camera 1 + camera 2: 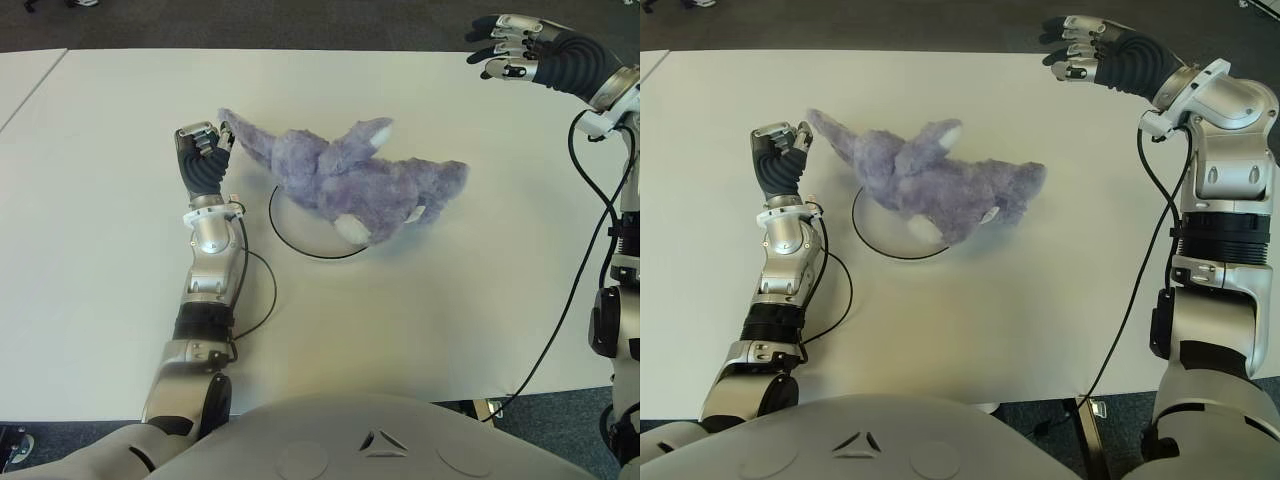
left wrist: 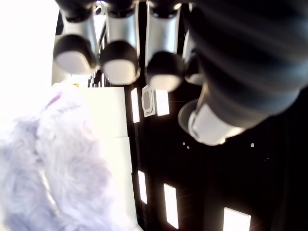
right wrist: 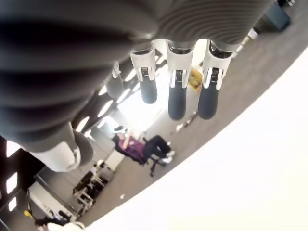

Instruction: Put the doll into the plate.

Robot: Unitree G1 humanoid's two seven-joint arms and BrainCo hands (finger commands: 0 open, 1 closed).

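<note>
1. Spreading wide across the whole scene is the white table (image 1: 100, 200), bare apart from the things at its middle.
2. Sprawled over the centre is the doll (image 1: 345, 180), a purple plush animal, its body lying across the plate and one long ear stretching left toward the left hand.
3. Mostly hidden underneath is the plate (image 1: 290, 235), white with a dark rim; only its near-left arc shows, so the doll is on it but overhangs to the right and far left.
4. Standing just left of the ear tip is the left hand (image 1: 205, 140), fingers curled loosely with nothing between them; its wrist view shows the fingertips clear of the fur, so it grips nothing.
5. Raised over the far right corner is the right hand (image 1: 1080, 45), fingers extended and relaxed, empty, well apart from the doll.
6. Risk, as I judge it: the left hand sits so close to the ear that pulling back could snag the fur and drag the doll off the plate.
</note>
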